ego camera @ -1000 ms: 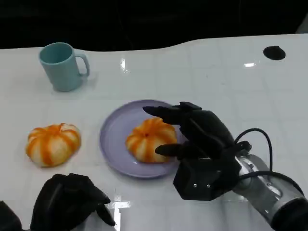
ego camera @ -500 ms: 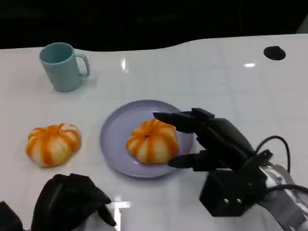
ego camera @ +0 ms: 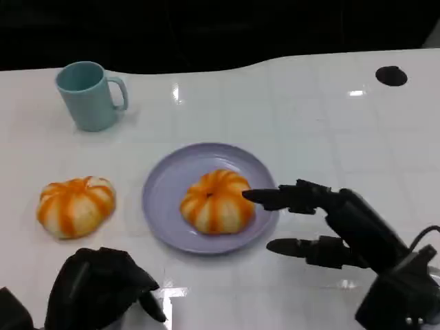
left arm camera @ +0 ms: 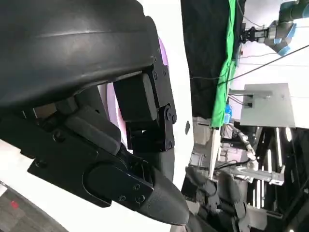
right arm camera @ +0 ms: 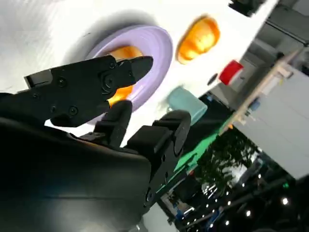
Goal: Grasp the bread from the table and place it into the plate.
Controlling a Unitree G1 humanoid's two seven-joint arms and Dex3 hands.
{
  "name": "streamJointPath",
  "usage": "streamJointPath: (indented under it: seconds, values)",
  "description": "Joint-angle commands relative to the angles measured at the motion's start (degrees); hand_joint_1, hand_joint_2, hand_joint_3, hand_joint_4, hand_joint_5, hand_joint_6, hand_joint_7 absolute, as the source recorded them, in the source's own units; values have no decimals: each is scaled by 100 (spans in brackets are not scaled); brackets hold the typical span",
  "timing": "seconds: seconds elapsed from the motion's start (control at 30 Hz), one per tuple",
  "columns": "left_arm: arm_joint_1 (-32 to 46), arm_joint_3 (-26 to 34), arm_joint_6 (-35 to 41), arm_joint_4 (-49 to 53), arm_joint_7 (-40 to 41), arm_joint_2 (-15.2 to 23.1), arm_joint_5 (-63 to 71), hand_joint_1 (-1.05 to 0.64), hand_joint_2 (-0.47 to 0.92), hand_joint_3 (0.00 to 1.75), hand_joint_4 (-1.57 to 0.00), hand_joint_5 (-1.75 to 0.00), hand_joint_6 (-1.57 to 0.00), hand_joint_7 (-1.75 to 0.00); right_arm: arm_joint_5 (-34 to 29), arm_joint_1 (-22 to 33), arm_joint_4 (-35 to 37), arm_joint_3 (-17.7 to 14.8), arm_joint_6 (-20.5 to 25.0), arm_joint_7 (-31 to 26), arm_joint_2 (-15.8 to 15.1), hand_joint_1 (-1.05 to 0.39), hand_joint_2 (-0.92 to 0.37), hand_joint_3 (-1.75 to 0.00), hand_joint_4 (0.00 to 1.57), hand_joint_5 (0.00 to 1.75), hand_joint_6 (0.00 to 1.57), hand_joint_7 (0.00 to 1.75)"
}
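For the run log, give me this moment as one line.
bread: on plate | right hand: open, beside plate | left hand: curled, empty | second bread: on table

White table (ego camera: 309, 117): purple plate (ego camera: 165, 185), loose bread (ego camera: 74, 205), teal mug (ego camera: 88, 94).

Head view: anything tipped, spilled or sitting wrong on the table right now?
Nothing stands out. One bread sits flat inside the plate, the second bread lies on the table beside it, and the cup stands upright. The right hand is open beside the plate.
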Motion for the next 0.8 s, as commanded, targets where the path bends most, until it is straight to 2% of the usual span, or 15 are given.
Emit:
streamJointPath:
  seconds: [0.03,0.07,0.13,0.2,0.3,0.37,0.57,0.67,0.8]
  values:
    - [9,35,-55,17,71,56,10,-104,80,0,-157,-71,-157,-36,501,334,-277,-218,24,279,-42,1,-70,-58,59,119,74,59]
    - [10,33,-59,17,68,55,10,-104,80,0,-157,-71,-157,-36,679,426,-373,-255,144,386,-28,2,-63,-74,59,124,71,73]
    - [15,26,-59,10,69,54,15,-104,80,0,-157,-71,-157,-36,1001,588,-556,-315,382,572,5,4,-57,-92,58,134,64,95]
    - [22,19,-51,-8,83,52,23,-104,80,0,-157,-71,-157,-36,1226,752,-762,-353,629,709,15,3,-55,-98,56,146,55,121]
    - [27,17,-27,-26,84,41,5,-105,80,0,-157,-71,-157,-35,1530,989,-1120,-399,1098,908,20,2,-57,-99,52,160,45,144]
    - [28,18,-25,-31,85,32,-4,-105,80,0,-157,-71,-157,-35,1714,1153,-1338,-429,1361,1013,41,2,-60,-100,50,165,42,150]
    - [31,22,-42,-26,95,35,14,-105,80,0,-157,-71,-157,-34,1902,1580,-1954,-489,2016,1033,159,-1,-69,-91,52,171,43,155]
    - [30,15,-55,-29,118,37,39,-105,80,0,-157,-71,-157,-34,2023,1803,-2316,-511,2394,1059,168,-3,-69,-94,50,174,42,158]
    - [21,17,-23,-22,99,34,2,-105,80,0,-157,-71,-157,-33,1981,2025,-2634,-516,2595,1055,143,-3,-68,-96,51,175,42,160]
